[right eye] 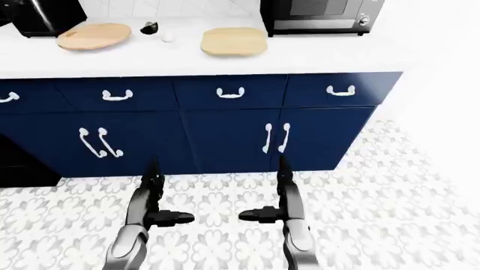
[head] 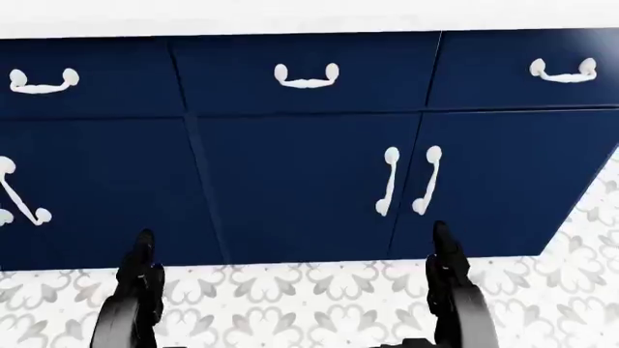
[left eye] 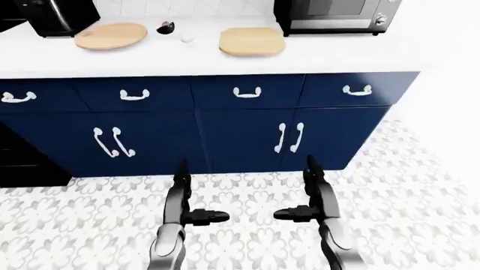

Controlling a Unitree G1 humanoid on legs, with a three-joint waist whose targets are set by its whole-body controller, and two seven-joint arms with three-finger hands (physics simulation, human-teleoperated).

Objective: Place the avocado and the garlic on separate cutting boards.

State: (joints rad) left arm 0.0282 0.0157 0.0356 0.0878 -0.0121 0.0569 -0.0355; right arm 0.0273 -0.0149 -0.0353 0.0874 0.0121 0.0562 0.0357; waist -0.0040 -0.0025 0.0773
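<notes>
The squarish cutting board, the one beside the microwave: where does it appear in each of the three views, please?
Left-eye view: squarish cutting board at top centre, on the white counter, left of the microwave.
Right-eye view: top centre, a little further left.
Head view: not in it; only cabinets and floor show.
Shared landmark: the paired vertical door handles, right of centre in each view.

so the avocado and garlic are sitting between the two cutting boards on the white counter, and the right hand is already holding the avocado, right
Not quite. The right hand holds nothing; it hangs open and low over the floor, like the left hand. The rest stands: in the left-eye view the avocado and garlic lie between the round cutting board and the squarer cutting board on the white counter.
</notes>
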